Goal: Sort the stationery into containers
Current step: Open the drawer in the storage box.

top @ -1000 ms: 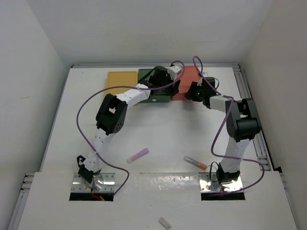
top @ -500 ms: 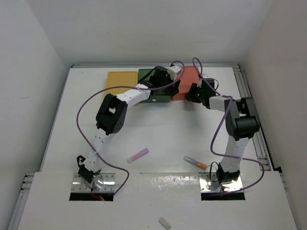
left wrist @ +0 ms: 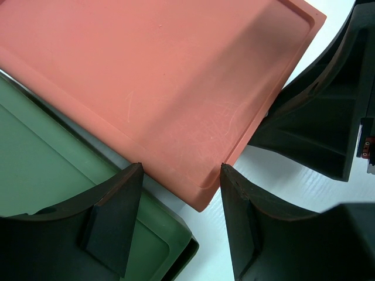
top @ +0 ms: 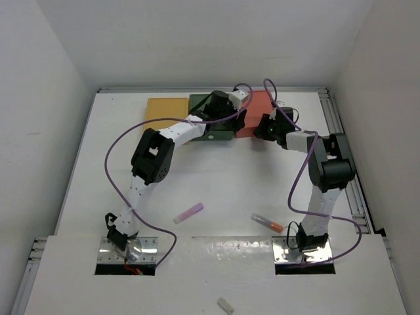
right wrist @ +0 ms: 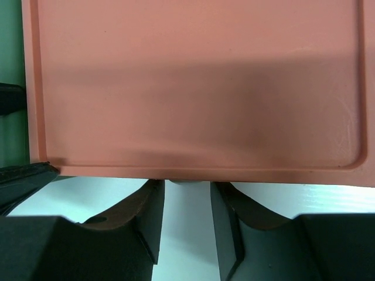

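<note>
1. Three boxes stand in a row at the table's (top: 216,174) 12 o'clock edge: yellow box (top: 166,107), green box (top: 199,105), red box (top: 257,108).
2. The left gripper (left wrist: 181,170) holds the red box's near corner between its part-open jaws.
3. The right gripper (right wrist: 187,196) sits at the red box's 6 o'clock edge, jaws narrowly apart beside the knob (right wrist: 187,182). Whether they pinch it cannot be told.
4. The lilac stick (top: 188,212) lies at 7 o'clock from the table's centre and the tube (top: 267,222) at 5 o'clock, well apart.

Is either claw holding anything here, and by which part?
Left claw holds the salmon box by its near corner. Right claw sits at the salmon box's edge; a grip cannot be told.
</note>
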Controlling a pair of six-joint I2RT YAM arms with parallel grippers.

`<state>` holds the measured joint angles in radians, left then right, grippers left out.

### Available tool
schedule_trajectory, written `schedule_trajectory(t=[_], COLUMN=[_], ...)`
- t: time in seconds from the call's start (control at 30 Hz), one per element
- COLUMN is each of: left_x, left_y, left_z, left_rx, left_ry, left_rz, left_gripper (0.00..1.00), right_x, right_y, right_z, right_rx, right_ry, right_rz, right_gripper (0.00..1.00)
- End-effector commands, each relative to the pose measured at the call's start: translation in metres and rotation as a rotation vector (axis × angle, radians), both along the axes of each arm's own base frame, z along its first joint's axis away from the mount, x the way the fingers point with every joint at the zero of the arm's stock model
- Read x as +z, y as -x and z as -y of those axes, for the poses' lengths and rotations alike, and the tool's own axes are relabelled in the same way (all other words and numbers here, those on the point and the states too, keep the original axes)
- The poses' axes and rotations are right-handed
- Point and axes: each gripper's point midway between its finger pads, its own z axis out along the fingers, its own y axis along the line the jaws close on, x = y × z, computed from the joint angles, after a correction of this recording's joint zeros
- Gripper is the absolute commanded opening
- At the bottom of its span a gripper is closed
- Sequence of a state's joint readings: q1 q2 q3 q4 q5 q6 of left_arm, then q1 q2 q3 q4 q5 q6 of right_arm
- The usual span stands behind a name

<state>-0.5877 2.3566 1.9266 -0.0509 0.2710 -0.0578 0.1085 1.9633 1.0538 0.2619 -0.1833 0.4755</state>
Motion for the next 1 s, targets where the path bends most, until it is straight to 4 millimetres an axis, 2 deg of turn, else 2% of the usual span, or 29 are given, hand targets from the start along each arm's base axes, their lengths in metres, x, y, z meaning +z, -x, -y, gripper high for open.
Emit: schedule_trajectory(t=[0.0,0.27,0.47,0.7,0.97], left_x=[-0.022,-0.025,-0.024,-0.025,-0.022], left_y=[0.009,0.009,0.009,0.009,0.006], left_z=[-0.002,-0.004,-0.004,-0.007,-0.01], left_rx=[-0.005,-0.004,-0.003,0.005,0.028], left_ry=[-0.023,-0.027,-0.026,-0.032,-0.036], left_rz=[-0.057,-0.061,-0.058,-0.061,-0.055], left_gripper=[0.61,0.61,0.61,0.61,0.61], right_x=[0.033,0.036,0.032,0.022,0.012], right_y=[-0.026,-0.026,-0.014,0.01,0.047], right_z=[-0.005,-0.006,-0.008,-0.006,-0.009], right_rx=[-0.009,-0.007,0.015,0.034,0.058], right_ry=[-0.019,-0.022,-0.014,-0.008,-0.033], right_rz=[0.117,0.129,0.116,0.078,0.007], right_gripper=[0.36,0.13,0.0,0.0,0.0])
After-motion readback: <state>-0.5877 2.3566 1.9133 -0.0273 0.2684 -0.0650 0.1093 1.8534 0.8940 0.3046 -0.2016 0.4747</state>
